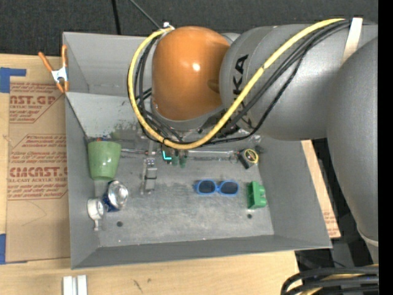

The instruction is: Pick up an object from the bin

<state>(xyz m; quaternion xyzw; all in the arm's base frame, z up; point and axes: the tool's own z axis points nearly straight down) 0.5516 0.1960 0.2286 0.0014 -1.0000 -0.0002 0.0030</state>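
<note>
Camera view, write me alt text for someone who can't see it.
A robot arm's end effector hangs low over the floor of a grey bin, between a pale green cup and blue sunglasses. A crushed can and a green block lie nearby.

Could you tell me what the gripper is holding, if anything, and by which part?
It cannot be told: the arm's orange cover hides most of the gripper.

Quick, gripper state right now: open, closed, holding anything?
Gripper: cannot be told. It sits low in the bin, between the green cup and the blue sunglasses.
</note>
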